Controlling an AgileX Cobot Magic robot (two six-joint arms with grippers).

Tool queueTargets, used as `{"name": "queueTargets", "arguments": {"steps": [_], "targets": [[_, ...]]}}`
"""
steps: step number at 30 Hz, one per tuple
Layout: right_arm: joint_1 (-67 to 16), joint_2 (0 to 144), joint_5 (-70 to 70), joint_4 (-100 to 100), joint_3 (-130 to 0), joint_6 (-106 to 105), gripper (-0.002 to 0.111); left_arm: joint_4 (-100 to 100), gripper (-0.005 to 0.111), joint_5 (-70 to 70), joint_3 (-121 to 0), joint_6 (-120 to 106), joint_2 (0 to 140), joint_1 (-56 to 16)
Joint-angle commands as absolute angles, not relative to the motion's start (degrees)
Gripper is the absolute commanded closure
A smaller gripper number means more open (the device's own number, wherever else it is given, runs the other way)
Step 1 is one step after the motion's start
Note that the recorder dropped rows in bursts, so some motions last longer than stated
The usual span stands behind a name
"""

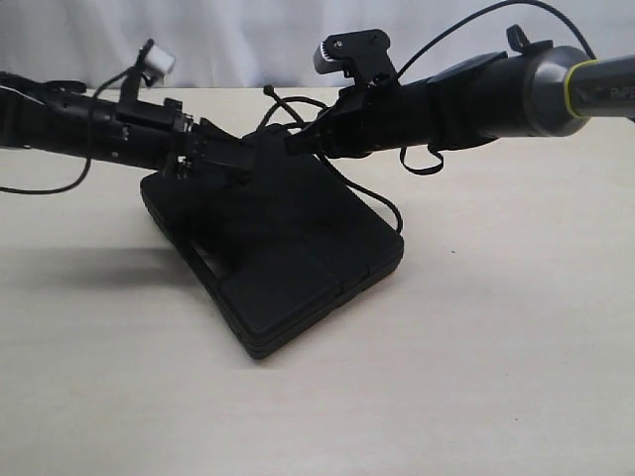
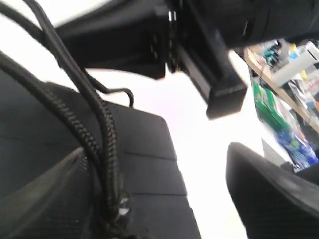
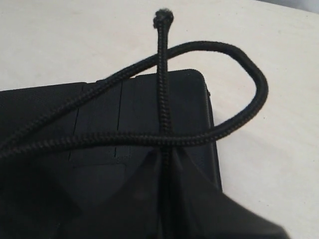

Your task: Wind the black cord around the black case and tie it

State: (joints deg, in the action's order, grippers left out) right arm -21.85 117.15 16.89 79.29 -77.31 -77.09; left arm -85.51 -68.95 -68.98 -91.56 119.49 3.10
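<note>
One end, black cord (image 3: 163, 89), points straight off right tool (image 3: 164, 158).

case (image 1: 298, 273): flat on the table (image 1: 496, 377), centre.
cord (image 1: 383, 202): curves past the case's right edge.
left gripper (image 1: 223, 159), right gripper (image 1: 298, 142): near each other over the case's rear.

Robot lab or workroom, pale table (image 1: 516, 397), white backdrop (image 1: 248, 40), cluttered shelves (image 2: 286, 94) (blurred bottles (image 2: 294, 149))
</note>
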Motion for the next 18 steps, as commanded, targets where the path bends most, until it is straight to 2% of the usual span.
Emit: {"name": "queueTargets", "arguments": {"steps": [1, 5, 11, 14, 18], "targets": [[-21.52, 117.10, 17.30, 79.63, -77.63, -77.46, 0.104, -86.18, 0.038, -68.99, -69.40, -91.27, 115.79, 7.39], [-21.52, 117.10, 17.42, 79.63, -77.63, -77.46, 0.104, -92.41, 0.038, -65.88, -69.40, -91.27, 114.91, 8.91], [-21.52, 117.10, 17.42, 79.63, -77.63, -78.28, 0.104, -94.00, 0.038, -53.02, -71.15, -87.71, 114.99, 5.34], [-21.52, 117.10, 17.70, 79.63, -77.63, -78.39, 0.104, -88.43, 0.038, -53.58, -76.26, -79.80, 116.23, 4.29], [-21.52, 117.10, 18.08, 80.00, -77.63, -78.39, 0.104, -72.33, 0.038, -56.26, -89.36, -60.79, 121.66, 3.02]]}}
